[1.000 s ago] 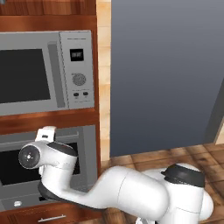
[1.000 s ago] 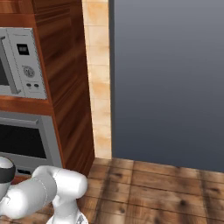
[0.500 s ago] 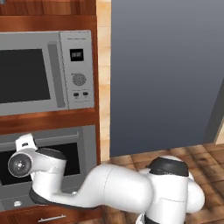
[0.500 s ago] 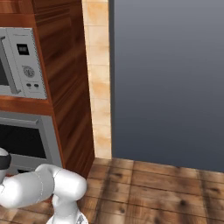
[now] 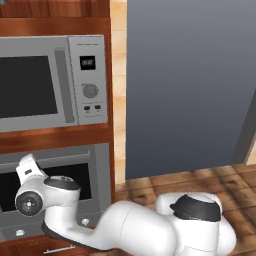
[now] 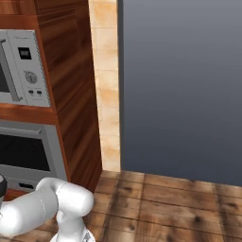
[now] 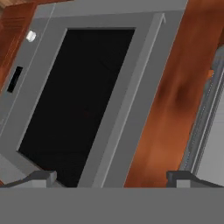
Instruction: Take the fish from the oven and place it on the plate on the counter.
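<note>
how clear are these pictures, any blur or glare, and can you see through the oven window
Left base view: sharp, evenly lit, no glare; oven window plain dark. Right base view: equally crisp, soft shading on floor. Hand view: tilted, wood slightly smeared, window black, nothing visible inside.

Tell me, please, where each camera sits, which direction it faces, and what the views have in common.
Left base view: behind the arm to its left, facing the microwave above the closed oven; the white arm crosses the bottom.
Right base view: behind, to the right, facing the wood cabinet side and grey wall; an arm link sits lower left.
Hand view: on the hand, rolled, facing the oven window; the open gripper shows.
All share the oven.
</note>
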You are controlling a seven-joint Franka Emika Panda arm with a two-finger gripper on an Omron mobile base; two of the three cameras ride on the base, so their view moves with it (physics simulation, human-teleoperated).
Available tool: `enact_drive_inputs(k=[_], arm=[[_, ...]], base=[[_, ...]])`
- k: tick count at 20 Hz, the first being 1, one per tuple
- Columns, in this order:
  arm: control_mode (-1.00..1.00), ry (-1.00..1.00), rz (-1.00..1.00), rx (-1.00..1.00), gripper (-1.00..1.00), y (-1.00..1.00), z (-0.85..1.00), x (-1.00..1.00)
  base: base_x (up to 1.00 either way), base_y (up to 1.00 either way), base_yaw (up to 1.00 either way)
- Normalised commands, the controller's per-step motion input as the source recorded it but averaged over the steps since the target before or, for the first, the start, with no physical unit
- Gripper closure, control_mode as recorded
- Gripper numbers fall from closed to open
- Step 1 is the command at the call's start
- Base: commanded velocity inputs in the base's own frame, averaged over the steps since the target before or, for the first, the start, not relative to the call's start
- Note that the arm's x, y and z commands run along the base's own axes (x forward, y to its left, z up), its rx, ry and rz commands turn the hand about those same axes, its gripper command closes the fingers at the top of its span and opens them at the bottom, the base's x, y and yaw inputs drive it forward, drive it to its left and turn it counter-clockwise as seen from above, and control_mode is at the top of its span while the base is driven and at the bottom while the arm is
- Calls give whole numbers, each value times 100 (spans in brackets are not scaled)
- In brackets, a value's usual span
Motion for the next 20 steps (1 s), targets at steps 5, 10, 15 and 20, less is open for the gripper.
enact_drive_inputs(k=[5,10,15,20], arm=[[-100,-7,-10,0,-100,-8,0,30],[-100,-5,-11,0,-100,0,0,13],[-100,0,-8,-6,-100,0,-3,21],[-100,-1,-9,-3,-100,0,-3,24]], base=[[0,0,0],[0,0,0],[0,0,0],[0,0,0]])
